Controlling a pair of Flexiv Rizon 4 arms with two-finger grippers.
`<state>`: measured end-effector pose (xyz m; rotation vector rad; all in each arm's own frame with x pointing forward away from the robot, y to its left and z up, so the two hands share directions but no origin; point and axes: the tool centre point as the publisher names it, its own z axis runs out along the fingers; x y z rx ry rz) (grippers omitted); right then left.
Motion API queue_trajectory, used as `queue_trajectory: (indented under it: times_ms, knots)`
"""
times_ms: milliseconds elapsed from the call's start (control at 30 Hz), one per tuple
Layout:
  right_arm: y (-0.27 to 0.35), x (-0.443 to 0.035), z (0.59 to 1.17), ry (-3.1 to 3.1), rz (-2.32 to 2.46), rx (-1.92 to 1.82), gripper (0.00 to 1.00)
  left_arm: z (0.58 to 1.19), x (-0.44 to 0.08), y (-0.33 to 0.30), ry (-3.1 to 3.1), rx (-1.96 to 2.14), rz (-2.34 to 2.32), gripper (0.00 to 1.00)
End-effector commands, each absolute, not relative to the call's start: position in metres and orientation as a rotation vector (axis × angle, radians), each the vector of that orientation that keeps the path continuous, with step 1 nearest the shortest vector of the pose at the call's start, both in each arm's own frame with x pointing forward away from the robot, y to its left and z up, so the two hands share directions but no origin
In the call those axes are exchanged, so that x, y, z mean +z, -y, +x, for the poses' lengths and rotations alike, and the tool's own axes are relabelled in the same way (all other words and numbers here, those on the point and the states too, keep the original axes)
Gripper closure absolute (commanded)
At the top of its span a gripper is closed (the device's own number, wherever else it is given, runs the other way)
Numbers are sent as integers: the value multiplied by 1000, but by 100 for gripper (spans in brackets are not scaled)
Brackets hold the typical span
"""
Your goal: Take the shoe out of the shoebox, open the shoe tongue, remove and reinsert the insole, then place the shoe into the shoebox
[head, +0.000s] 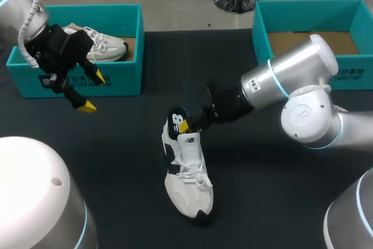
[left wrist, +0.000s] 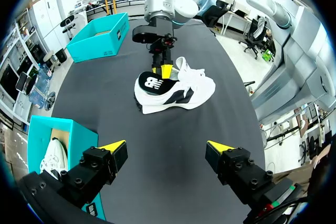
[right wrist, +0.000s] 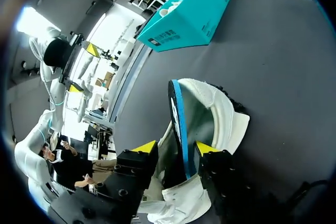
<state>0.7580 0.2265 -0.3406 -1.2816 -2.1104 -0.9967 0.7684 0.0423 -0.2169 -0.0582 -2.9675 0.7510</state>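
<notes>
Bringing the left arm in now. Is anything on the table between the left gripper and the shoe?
Nothing visible. Bare table lies between the open left gripper and the shoe. The right gripper, holding the insole, is on the shoe's far side.

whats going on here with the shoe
A white shoe lies on the table. The right gripper pinches the dark insole, which stands up out of the shoe's heel end. The left gripper hangs open by the left shoebox, where a second shoe sits.
</notes>
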Motion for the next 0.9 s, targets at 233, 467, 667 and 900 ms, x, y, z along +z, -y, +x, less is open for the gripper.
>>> queue_trajectory:
  times_ms: [233, 467, 667, 900]
  knots:
    - [-229, -331, 785, 2160, -1252, -967, 98, 768, -217, -43, 2967, 748, -59, 0]
    - [-230, -340, 768, 2134, -1265, -951, 100, 768, -217, -43, 2967, 748, -59, 0]
    - [-230, -350, 745, 2090, -1285, -935, 100, 768, -217, -43, 2967, 748, -59, 0]
    - [-226, -345, 748, 2080, -1307, -947, 68, 768, -217, -43, 2967, 748, -59, 0]
